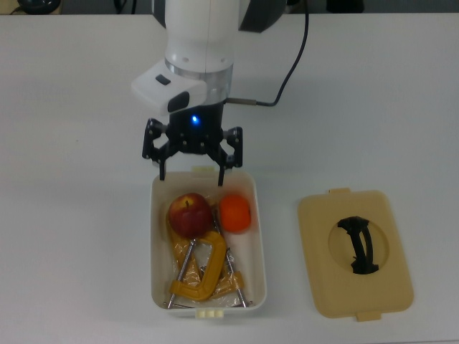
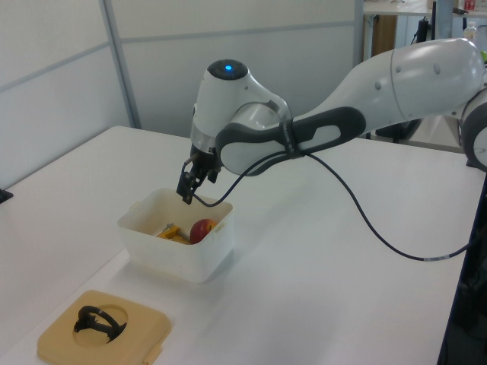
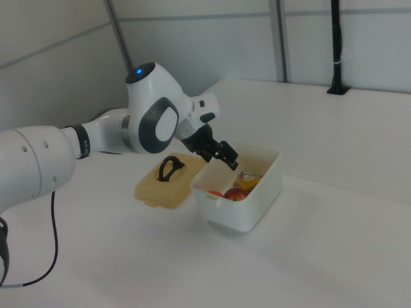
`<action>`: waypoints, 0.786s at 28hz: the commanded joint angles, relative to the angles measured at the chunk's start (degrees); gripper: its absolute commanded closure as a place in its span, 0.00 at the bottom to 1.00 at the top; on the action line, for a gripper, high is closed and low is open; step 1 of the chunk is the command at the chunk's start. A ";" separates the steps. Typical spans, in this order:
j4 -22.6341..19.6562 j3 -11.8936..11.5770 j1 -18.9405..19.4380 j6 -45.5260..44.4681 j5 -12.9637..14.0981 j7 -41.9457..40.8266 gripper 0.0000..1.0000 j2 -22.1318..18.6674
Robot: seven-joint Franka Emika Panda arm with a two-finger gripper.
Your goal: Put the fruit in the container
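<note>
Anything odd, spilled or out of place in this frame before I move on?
One thing: the tub also holds a yellow clamp on crinkled plastic wrap, lying beside the apple and orange, an odd companion for fruit. The lid lies flat on the table. Nothing is spilled or damaged.

The tub's (image 2: pixel 176 251) near wall hides the orange in the left view; the arm (image 1: pixel 208 29) runs off the top view's top edge.

No readable text, label or number anywhere — arm, tub, lid all unmarked.
</note>
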 commanded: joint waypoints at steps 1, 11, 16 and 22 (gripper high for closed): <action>-0.73 -0.11 0.20 -9.06 -0.50 1.63 0.00 -3.65; -0.56 -0.38 0.03 -30.06 2.65 -2.23 0.00 -10.24; -0.73 -0.73 -2.26 -39.56 6.97 -8.39 0.00 -15.08; -2.31 -0.82 -2.96 -43.00 7.23 -9.62 0.00 -18.95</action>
